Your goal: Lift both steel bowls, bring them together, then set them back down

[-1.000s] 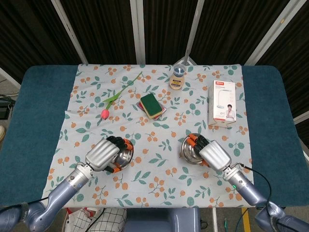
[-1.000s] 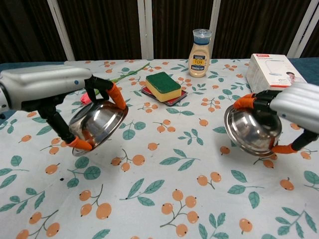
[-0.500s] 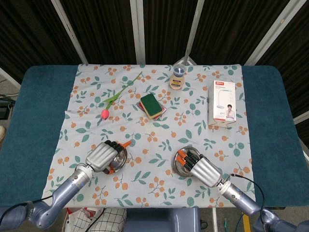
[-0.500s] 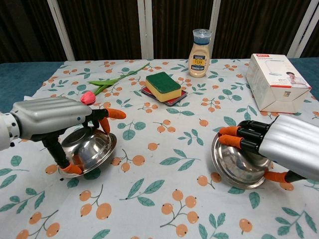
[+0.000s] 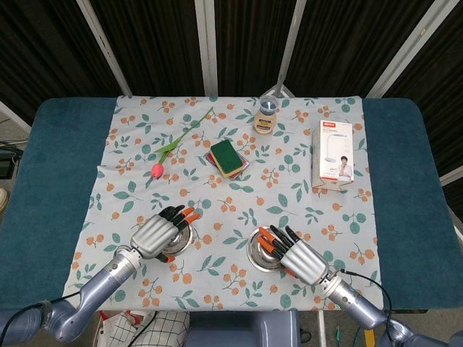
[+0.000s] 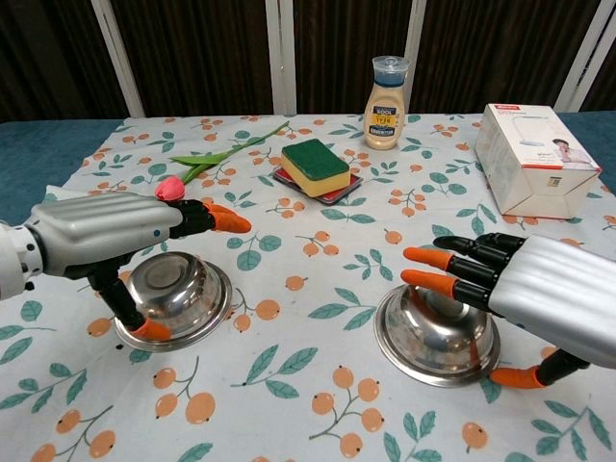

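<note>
- Nearest: two steel bowls upside down on the surface (image 6: 308, 385), left bowl (image 6: 175, 296) and right bowl (image 6: 435, 332) well apart
- Left hand (image 6: 106, 231) over its bowl, fingers spread, thumb tip at the rim in chest view; released
- Right hand (image 6: 539, 289) likewise spread above its bowl, holding nothing
- Head view hides both bowls largely under hands (image 5: 160, 231) (image 5: 295, 254)
- Farther back: tulip (image 6: 171, 187); sponge (image 6: 315, 166); box (image 6: 534, 159); bottle (image 6: 387, 89)

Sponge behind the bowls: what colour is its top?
Dark green on top, over a yellow layer; the sponge shows best in the chest view.
</note>
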`<action>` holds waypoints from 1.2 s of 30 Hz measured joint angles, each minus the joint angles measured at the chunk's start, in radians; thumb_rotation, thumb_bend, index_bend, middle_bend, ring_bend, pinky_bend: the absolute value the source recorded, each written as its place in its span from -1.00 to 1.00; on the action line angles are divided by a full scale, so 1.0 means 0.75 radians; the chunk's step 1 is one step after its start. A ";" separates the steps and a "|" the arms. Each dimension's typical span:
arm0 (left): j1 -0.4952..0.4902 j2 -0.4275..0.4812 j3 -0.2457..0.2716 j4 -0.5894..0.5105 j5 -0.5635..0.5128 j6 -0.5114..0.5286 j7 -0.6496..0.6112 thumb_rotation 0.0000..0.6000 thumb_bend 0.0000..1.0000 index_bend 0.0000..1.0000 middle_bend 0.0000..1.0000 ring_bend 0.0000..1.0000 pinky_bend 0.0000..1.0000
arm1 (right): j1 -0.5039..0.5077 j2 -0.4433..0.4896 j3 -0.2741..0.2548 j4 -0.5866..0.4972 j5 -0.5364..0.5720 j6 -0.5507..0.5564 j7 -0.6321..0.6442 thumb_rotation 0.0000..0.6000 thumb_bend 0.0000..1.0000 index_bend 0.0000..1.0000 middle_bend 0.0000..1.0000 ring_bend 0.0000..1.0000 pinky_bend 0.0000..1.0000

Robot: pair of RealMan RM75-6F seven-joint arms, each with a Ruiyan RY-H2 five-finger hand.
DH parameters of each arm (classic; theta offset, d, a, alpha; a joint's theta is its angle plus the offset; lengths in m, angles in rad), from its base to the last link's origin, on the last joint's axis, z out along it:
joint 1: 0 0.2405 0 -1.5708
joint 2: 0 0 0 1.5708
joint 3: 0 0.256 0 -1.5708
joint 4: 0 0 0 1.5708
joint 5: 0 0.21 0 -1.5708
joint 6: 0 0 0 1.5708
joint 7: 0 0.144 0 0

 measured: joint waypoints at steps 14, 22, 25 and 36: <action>0.055 0.069 -0.001 -0.090 0.177 0.159 -0.135 0.86 -0.95 -1.00 -1.00 -1.00 -0.86 | 0.010 0.122 0.042 -0.257 0.125 0.031 0.060 0.35 -0.53 -1.00 -1.00 -1.00 -0.93; 0.189 0.326 0.166 -0.232 0.328 0.288 -0.200 1.00 -0.93 -1.00 -1.00 -1.00 -1.00 | -0.118 0.359 0.067 -0.542 0.273 0.169 0.091 1.00 -0.53 -1.00 -1.00 -1.00 -1.00; 0.296 0.414 0.219 -0.253 0.337 0.397 -0.121 1.00 -0.90 -1.00 -1.00 -1.00 -1.00 | -0.220 0.469 0.057 -0.615 0.362 0.244 0.095 1.00 -0.53 -1.00 -1.00 -1.00 -1.00; 0.589 0.435 0.226 -0.065 0.308 0.736 -0.375 1.00 -0.87 -1.00 -1.00 -1.00 -1.00 | -0.527 0.647 0.065 -0.633 0.649 0.509 0.317 1.00 -0.54 -1.00 -1.00 -1.00 -1.00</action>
